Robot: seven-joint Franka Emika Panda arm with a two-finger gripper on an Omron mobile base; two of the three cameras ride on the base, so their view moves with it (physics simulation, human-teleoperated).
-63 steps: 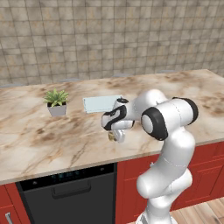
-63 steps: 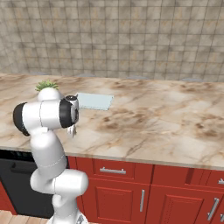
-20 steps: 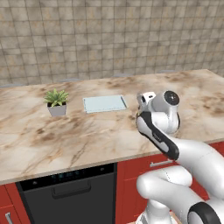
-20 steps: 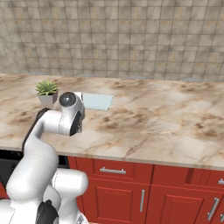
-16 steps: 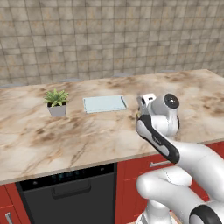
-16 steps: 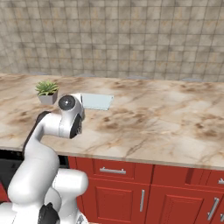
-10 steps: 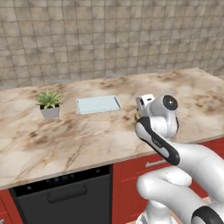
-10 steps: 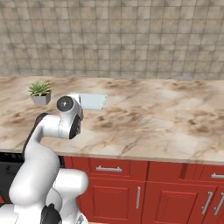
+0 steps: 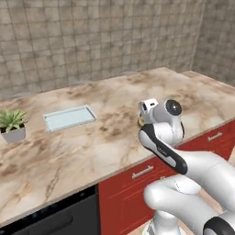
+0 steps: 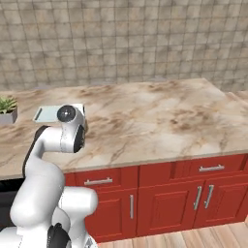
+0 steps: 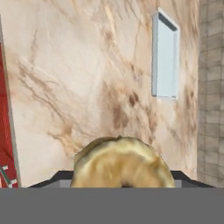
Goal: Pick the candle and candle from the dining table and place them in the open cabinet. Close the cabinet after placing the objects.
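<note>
The arm is folded back close to its own base, and its gripper (image 9: 141, 120) sits just above the front part of the table (image 9: 92, 137), partly hidden behind the white wrist in the left base view. In the hand view a squat olive-gold candle (image 11: 122, 164) fills the lower middle, right at the gripper, with dark finger parts showing on either side of it, so the gripper appears to be pinching the candle between its fingers. A sliver of the same gold candle (image 9: 140, 121) peeks out at the wrist in the left base view, held above the marble top rather than resting on it. Further back on the table lies a flat pale blue tray (image 9: 69, 117), seen also as a light rectangle in the hand view (image 11: 165, 61) and partly behind the arm in the right base view (image 10: 46, 114). A spiky green plant in a grey pot (image 9: 12, 125) stands near the left edge of the table, well apart from the gripper. Below the marble top run red cabinet fronts (image 10: 193, 193) with silver handles, and a black dishwasher panel (image 9: 55, 218) sits under the left part.
</note>
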